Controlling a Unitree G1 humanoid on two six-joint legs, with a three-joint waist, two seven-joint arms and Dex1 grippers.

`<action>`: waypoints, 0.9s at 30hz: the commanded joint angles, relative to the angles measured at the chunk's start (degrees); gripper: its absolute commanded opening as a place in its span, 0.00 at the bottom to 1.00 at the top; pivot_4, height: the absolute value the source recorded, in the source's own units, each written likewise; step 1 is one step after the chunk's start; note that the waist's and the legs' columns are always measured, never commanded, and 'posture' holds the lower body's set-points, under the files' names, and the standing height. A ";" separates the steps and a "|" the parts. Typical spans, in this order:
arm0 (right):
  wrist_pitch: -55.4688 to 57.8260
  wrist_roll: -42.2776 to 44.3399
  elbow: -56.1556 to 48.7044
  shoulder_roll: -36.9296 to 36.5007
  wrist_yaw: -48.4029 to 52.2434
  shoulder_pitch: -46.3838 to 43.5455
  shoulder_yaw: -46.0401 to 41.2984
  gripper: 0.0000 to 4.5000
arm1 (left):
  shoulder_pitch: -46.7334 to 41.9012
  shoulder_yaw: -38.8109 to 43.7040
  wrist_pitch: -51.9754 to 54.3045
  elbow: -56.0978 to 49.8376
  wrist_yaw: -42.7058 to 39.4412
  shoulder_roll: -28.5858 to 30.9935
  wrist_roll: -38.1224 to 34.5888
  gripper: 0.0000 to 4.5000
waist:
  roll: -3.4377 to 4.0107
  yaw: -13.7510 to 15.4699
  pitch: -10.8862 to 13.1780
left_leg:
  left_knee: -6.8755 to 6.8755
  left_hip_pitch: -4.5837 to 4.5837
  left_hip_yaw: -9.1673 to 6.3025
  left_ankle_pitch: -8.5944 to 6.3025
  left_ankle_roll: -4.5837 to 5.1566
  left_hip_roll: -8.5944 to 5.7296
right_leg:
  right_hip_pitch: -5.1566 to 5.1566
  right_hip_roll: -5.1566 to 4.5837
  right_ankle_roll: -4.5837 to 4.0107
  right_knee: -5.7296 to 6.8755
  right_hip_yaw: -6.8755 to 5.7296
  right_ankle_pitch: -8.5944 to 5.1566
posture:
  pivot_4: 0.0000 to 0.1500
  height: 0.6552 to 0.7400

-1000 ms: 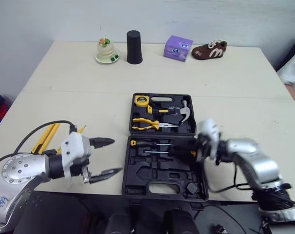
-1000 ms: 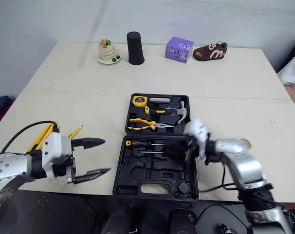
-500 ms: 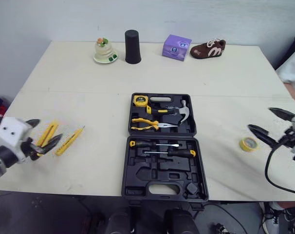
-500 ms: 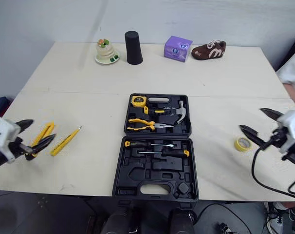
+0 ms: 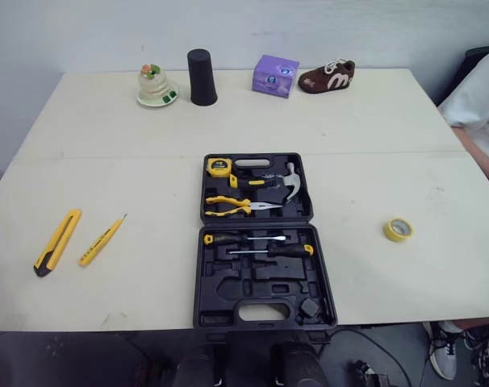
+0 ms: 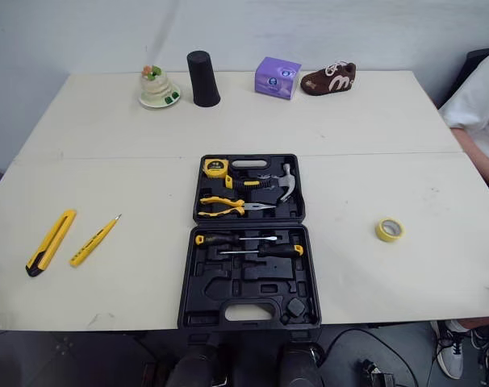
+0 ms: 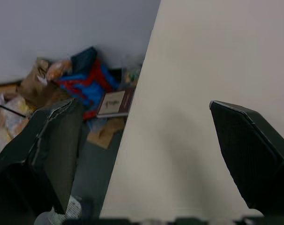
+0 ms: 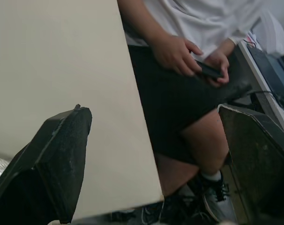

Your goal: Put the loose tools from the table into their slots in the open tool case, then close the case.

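The left gripper (image 7: 142,104) and right gripper (image 8: 151,108) both stand spread and empty, each over an edge of the table (image 7: 203,70). The utility knife (image 5: 56,251) and a thin yellow tool (image 5: 102,240), probably a tester, lie at nine o'clock of the tool case (image 5: 228,292), and the tape roll (image 5: 398,229) lies at three. The knife is best pinched across its width, mid-length.

The two head eyes looked forward and down from high over the pale cream worktop (image 5: 131,145), sharing its whole top. The left wrist camera sat close over one worktop edge, facing a blue-and-red bundle (image 7: 88,77) on the floor; the right, close over another edge, faced a seated person (image 8: 179,37) in a white shirt
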 commanded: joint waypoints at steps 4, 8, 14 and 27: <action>0.34 3.44 -2.26 1.04 2.06 -3.26 1.30 1.00 | -1.23 0.69 -1.66 -1.36 0.69 0.71 -1.41 1.00 | -0.11 -0.04 -0.05 | 0.00 0.07 -0.02 -0.14 -0.31 0.00 | 0.01 -0.04 0.00 0.07 0.06 0.01 | 1.00 1.00; 0.74 6.84 -8.72 4.07 7.20 -7.14 3.57 1.00 | -2.76 -0.44 -1.03 -3.11 0.69 0.57 -1.79 1.00 | -0.10 -0.02 -0.05 | -0.01 0.05 -0.01 0.00 -0.10 0.02 | -0.01 -0.03 0.00 0.05 0.05 0.01 | 1.00 1.00; 17.56 14.73 -29.40 8.21 14.62 -9.20 10.52 1.00 | -1.65 -2.18 3.61 -11.28 -3.08 0.17 -3.78 1.00 | -0.09 0.16 -0.05 | -0.01 0.03 -0.03 0.01 -0.05 -0.02 | -0.01 -0.11 0.00 0.08 0.12 0.01 | 1.00 1.00; 30.58 17.98 -56.09 11.01 27.83 -15.98 29.14 1.00 | 10.64 -4.60 33.42 -46.35 -15.35 -0.42 -22.33 1.00 | -0.14 1.42 -0.01 | 0.31 -0.21 -0.22 -0.08 0.00 -0.02 | -0.04 -0.23 -0.01 0.13 -0.10 0.01 | 1.00 1.00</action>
